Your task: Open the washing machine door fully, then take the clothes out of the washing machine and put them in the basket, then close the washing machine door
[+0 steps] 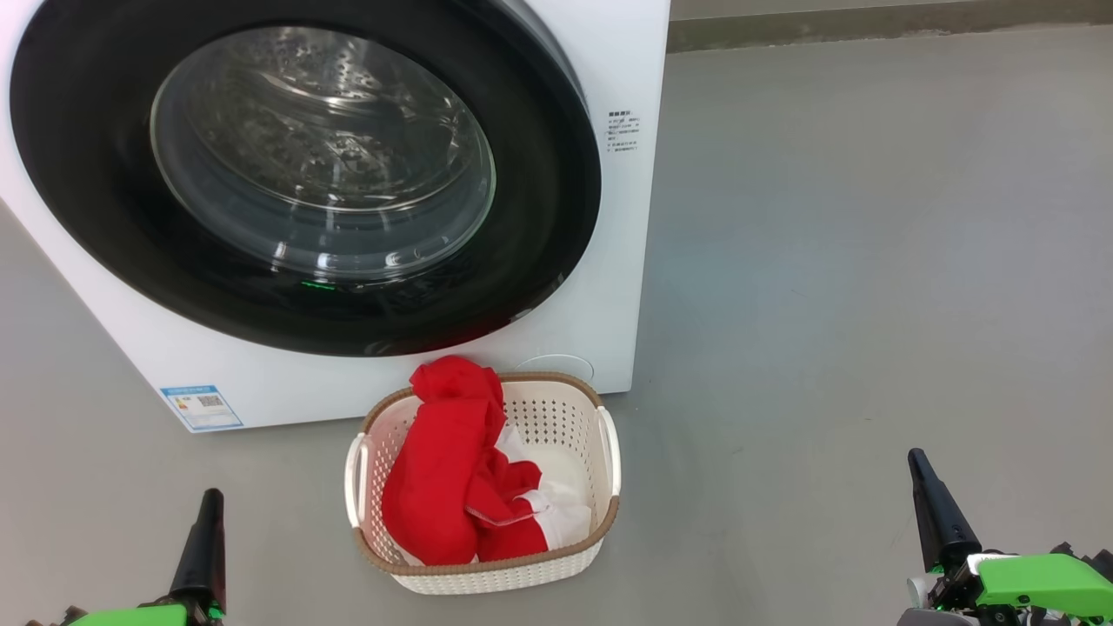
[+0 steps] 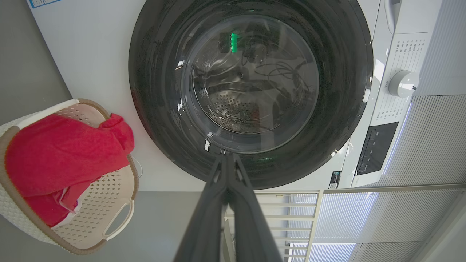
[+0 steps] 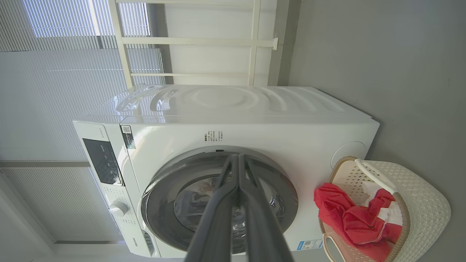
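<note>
Left gripper (image 2: 227,157) and right gripper (image 3: 239,157) I see pinched shut, empty; clothes (image 1: 443,469) lie in the basket (image 1: 504,576), washing machine door (image 1: 87,191) closed.

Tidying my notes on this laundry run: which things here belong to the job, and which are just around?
Job: washing machine, washing machine door, clothes, basket.
Just there: blue label, control dial, window blinds.
</note>
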